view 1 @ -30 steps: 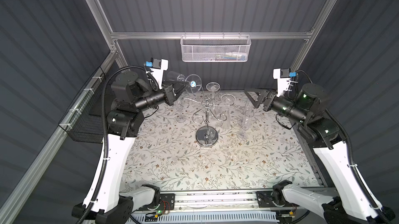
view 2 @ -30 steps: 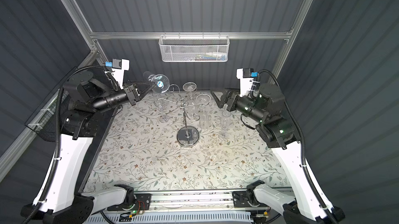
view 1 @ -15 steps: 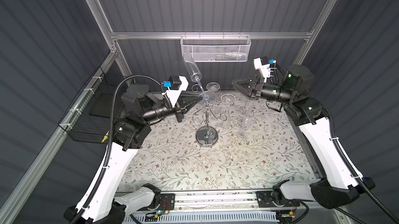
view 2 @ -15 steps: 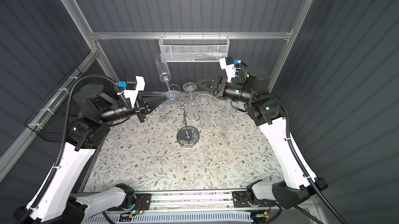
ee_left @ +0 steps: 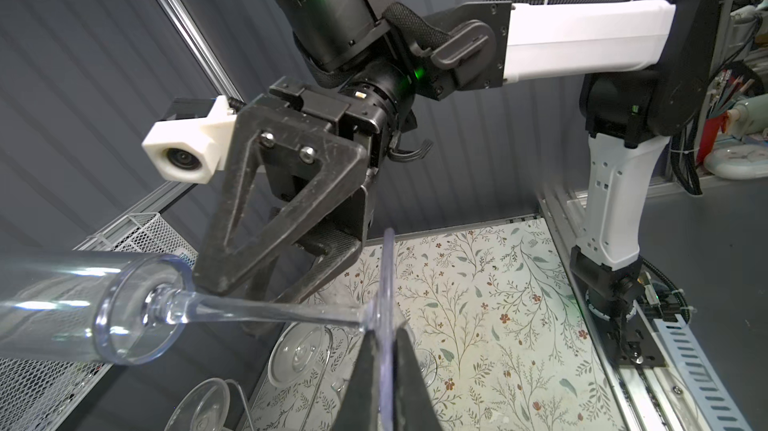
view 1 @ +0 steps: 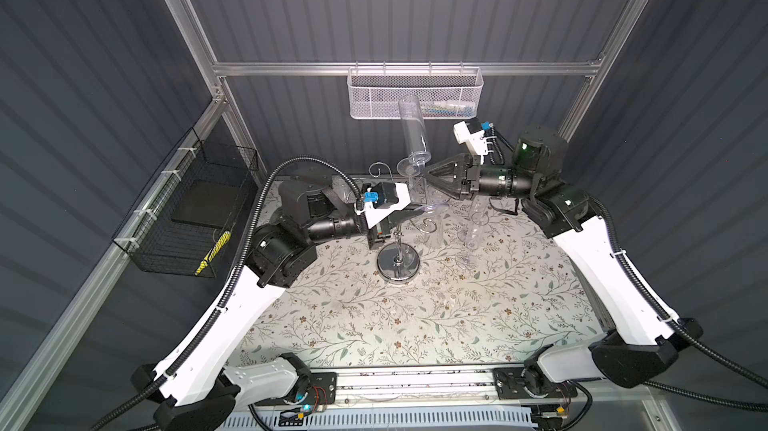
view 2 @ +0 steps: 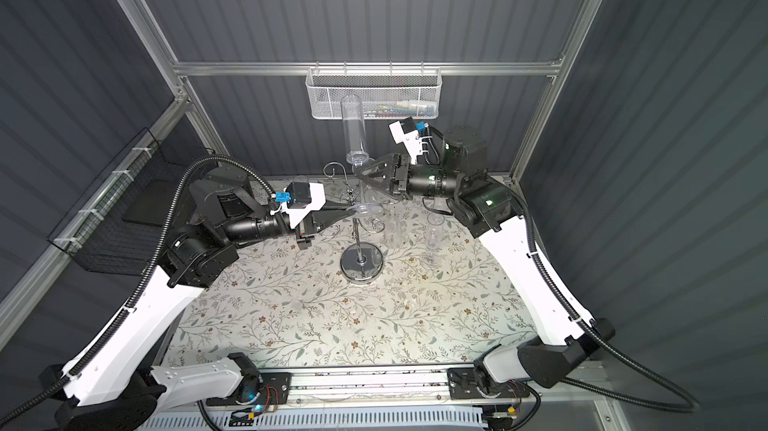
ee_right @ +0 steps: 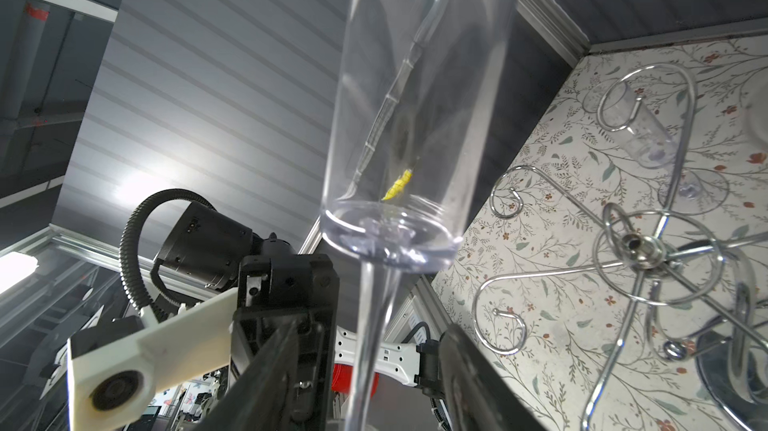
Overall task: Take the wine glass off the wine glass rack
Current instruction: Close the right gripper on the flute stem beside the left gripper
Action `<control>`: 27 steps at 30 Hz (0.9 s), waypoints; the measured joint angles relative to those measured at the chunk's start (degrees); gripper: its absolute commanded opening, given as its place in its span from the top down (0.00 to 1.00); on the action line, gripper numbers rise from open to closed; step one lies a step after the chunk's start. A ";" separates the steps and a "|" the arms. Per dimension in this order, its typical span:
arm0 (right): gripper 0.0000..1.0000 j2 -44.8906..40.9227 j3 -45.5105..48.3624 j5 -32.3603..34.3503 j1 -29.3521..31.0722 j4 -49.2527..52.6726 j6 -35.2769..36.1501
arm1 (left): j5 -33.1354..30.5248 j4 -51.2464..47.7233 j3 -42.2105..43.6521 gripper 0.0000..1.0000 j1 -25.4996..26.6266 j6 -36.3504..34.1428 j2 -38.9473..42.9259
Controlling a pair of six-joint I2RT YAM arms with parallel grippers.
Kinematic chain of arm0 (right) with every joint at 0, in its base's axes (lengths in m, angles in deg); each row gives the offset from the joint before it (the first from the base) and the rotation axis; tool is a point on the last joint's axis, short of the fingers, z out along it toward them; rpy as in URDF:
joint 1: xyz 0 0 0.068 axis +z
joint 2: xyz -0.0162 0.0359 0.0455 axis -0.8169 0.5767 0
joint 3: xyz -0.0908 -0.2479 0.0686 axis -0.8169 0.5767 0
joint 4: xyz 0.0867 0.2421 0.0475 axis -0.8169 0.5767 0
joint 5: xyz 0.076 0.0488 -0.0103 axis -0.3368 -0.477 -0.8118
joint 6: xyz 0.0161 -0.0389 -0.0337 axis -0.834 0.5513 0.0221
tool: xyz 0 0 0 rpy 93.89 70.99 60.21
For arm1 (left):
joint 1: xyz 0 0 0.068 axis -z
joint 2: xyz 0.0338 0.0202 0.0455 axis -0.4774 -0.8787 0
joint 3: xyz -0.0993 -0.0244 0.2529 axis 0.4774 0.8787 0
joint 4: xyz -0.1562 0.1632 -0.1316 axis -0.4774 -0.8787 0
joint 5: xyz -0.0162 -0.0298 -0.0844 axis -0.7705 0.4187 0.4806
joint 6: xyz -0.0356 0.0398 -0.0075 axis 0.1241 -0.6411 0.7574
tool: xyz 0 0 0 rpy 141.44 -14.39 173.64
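Observation:
The wine glass (view 1: 413,130) (view 2: 353,130) is a clear flute held bowl-up above the wine glass rack (view 1: 398,263) (view 2: 360,262), clear of its arms. My left gripper (ee_left: 386,325) (view 1: 424,211) is shut on the edge of the glass's round foot (ee_left: 388,275). My right gripper (ee_right: 370,329) (view 1: 428,173) reaches in from the right just below the bowl (ee_right: 407,117). Its jaws stand on either side of the thin stem (ee_left: 270,308) with a gap on each side. The chrome rack's hub and scroll arms (ee_right: 636,246) lie beneath.
More clear glasses hang on the rack, and one flute (view 1: 471,233) (view 2: 432,242) stands to its right on the floral cloth. A white mesh basket (view 1: 415,94) hangs on the back wall right behind the raised glass. A black wire basket (view 1: 187,217) is on the left wall.
The left gripper has carried the glass from the back left to above the rack, turning it bowl-up. The right gripper has swung in to the stem and its jaws have narrowed.

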 measured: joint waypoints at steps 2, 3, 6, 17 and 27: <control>0.58 0.04 0.02 -0.09 0.35 0.24 0.39 | -0.59 -0.20 0.00 1.00 0.48 -1.01 -0.24; 0.63 0.04 0.04 -0.13 0.46 0.33 0.50 | -0.87 -0.24 0.00 1.00 0.61 -1.46 -0.28; 0.75 0.04 0.26 -0.24 0.57 0.31 1.07 | -1.66 -0.22 0.02 1.00 0.70 -2.38 -0.28; 1.00 -0.33 3.17 0.48 0.83 0.24 2.67 | -3.41 1.77 3.17 0.57 0.70 -2.89 0.17; 1.00 -4.81 6.34 6.88 0.85 0.26 12.98 | -10.84 8.66 6.40 0.13 0.70 9.29 4.81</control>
